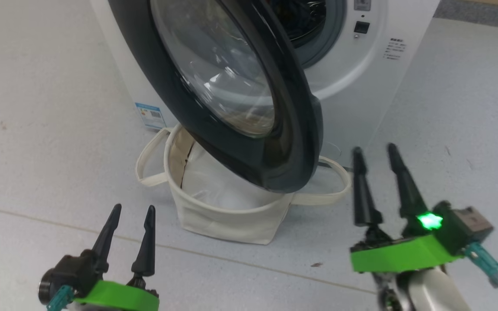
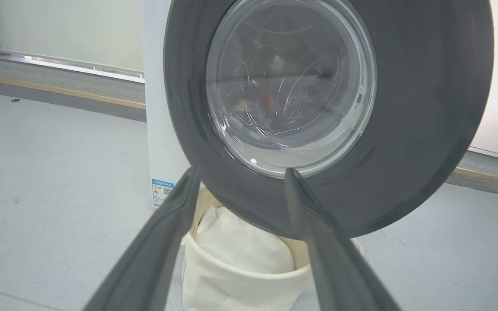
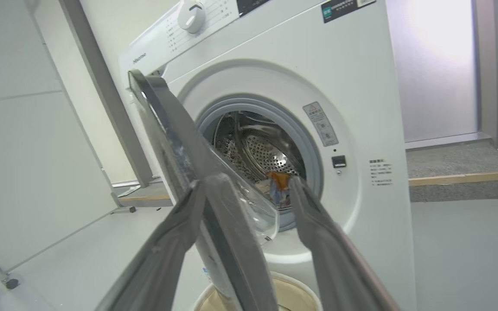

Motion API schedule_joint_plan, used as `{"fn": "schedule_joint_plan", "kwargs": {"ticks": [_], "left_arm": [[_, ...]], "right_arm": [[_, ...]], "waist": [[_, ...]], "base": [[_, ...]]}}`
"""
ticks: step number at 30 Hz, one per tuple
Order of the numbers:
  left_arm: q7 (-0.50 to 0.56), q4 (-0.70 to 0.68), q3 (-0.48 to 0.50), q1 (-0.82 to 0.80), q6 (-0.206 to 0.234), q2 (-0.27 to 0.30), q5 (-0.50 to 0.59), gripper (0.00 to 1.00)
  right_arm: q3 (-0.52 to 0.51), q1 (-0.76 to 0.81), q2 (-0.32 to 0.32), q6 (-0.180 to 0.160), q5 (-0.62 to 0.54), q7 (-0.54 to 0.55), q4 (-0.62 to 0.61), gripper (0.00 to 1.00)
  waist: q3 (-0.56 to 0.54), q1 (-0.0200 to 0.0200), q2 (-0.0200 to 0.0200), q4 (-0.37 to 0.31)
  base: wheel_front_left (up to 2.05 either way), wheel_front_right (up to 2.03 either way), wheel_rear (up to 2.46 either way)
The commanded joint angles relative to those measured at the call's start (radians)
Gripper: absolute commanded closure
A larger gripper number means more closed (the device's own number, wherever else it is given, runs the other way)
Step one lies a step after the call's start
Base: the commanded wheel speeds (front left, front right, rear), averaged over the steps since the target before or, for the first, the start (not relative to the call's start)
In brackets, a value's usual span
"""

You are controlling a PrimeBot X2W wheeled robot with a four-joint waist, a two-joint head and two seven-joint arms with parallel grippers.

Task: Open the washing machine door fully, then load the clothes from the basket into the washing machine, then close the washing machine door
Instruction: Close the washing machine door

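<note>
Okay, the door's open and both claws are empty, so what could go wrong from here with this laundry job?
1. The clothes lie just inside the grey ring; closing the washing machine door might pinch them.
2. The basket holds a white padded bag, which may get loaded by mistake.
3. The door overhangs the basket, so the left claw could bump it reaching in.

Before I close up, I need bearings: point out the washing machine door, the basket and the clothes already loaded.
washing machine door (image 1: 294,144): head view, lower black rim.
basket (image 1: 223,221): head view, front canvas wall.
clothes (image 3: 278,185): right wrist view, orange part of the piece.
</note>
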Motion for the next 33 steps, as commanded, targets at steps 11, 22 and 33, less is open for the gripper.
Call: {"fn": "schedule_joint_plan", "kwargs": {"ticks": [11, 22, 33], "left_arm": [[-0.006, 0.004, -0.038, -0.078, 0.009, 0.000, -0.055, 0.00], [-0.006, 0.030, -0.065, -0.110, 0.019, 0.000, -0.085, 0.00], [-0.006, 0.028, -0.097, -0.147, 0.022, 0.000, -0.103, 0.00]], "right_arm": [[0.283, -0.173, -0.003, 0.000, -0.129, -0.005, 0.153, 1.00], [0.098, -0.280, -0.003, 0.000, -0.180, -0.005, 0.314, 1.00], [-0.055, -0.367, -0.003, 0.000, -0.186, -0.005, 0.383, 1.00]], "waist": [[0.071, -0.0001, 0.0000, 0.063], [0.118, -0.0001, 0.0000, 0.104], [0.180, -0.0001, 0.0000, 0.110]], "base": [[0.00, 0.00, 0.00], [0.00, 0.00, 0.00], [0.00, 0.00, 0.00]]}}
